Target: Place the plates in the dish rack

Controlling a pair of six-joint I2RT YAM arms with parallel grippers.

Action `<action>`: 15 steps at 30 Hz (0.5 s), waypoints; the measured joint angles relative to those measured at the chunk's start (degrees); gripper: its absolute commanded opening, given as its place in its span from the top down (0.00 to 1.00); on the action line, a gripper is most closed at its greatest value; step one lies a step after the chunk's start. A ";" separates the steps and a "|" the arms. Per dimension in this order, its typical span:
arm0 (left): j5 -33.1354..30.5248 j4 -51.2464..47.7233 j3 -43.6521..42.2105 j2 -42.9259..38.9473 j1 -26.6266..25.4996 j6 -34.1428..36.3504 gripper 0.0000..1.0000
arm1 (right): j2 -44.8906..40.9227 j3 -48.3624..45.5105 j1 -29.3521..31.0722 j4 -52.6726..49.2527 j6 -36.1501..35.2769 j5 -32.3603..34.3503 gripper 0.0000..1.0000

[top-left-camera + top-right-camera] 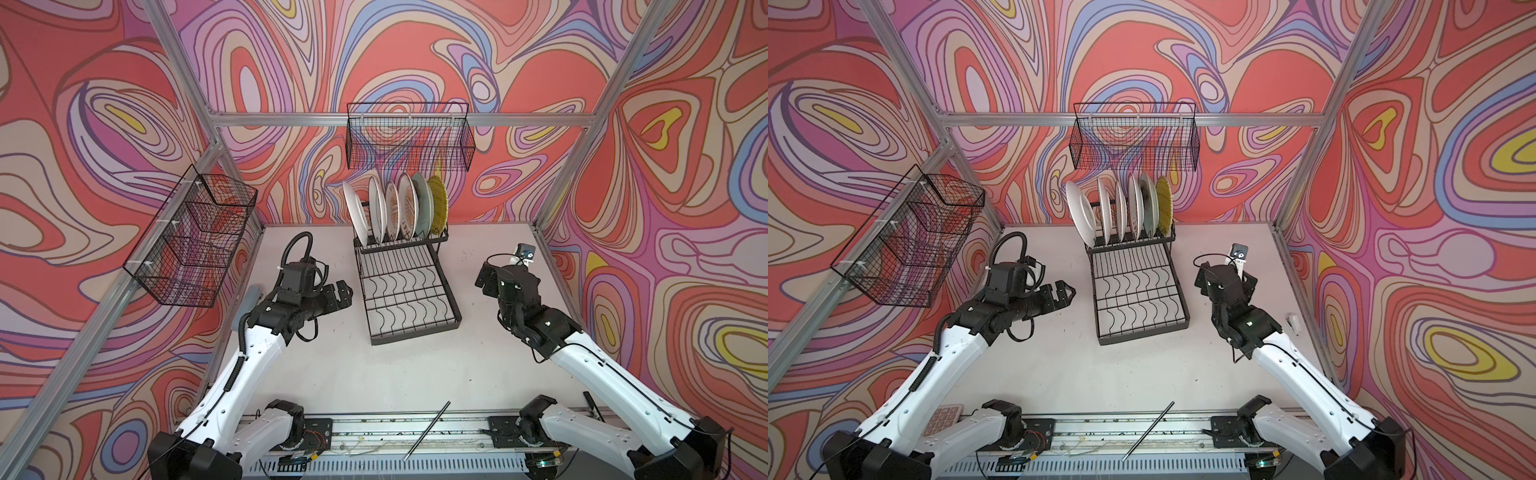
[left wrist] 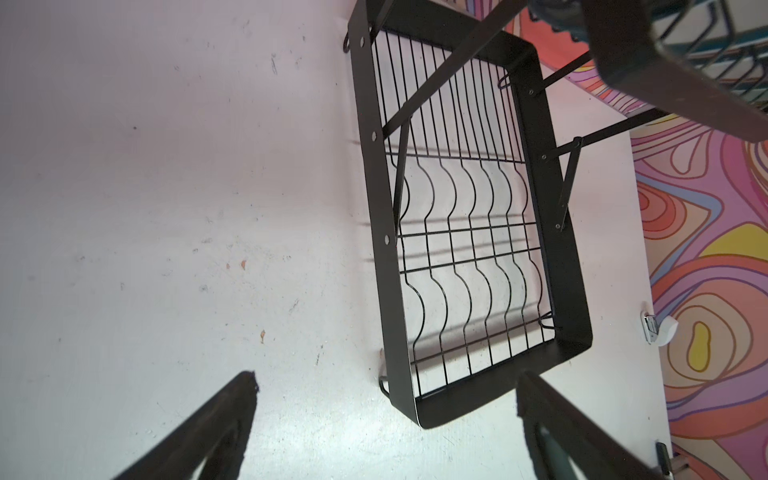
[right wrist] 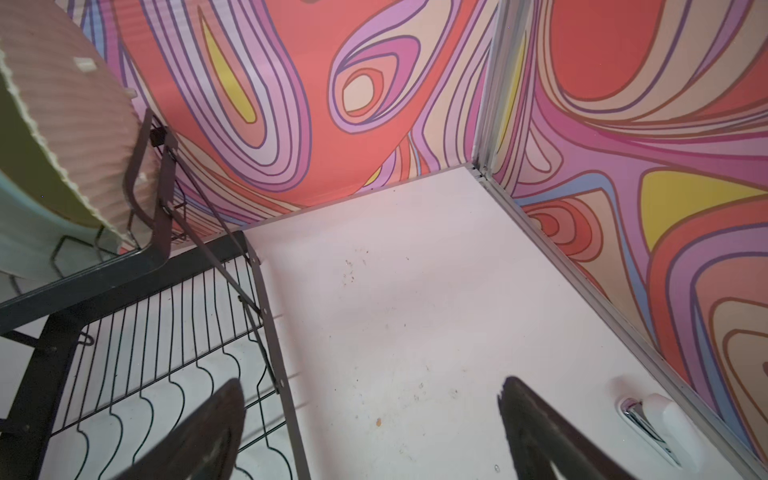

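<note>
Plates (image 1: pixel 395 212), all six, stand on edge in the rack's (image 1: pixel 415 335) raised tier at 12 o'clock. Left gripper (image 1: pixel 347 294) at its 9 o'clock and right gripper (image 1: pixel 484 279) at 3 o'clock both gape wide, empty.

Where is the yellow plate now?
In both top views the yellow plate stands in the dish rack's upper tier, at the row's right end, beside the pale green plate.
</note>
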 measured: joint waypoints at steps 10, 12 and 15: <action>-13.09 15.41 -8.79 -4.50 0.00 9.81 0.00 | 4.48 -5.31 -10.58 10.75 -2.78 4.15 0.02; -17.49 21.97 -14.14 -5.55 0.00 12.74 0.00 | 7.48 -5.11 -13.99 12.22 -2.84 2.67 0.02; -21.92 30.36 -21.20 -5.97 0.02 16.63 0.00 | 11.45 -5.07 -17.64 13.92 -3.56 -0.04 0.02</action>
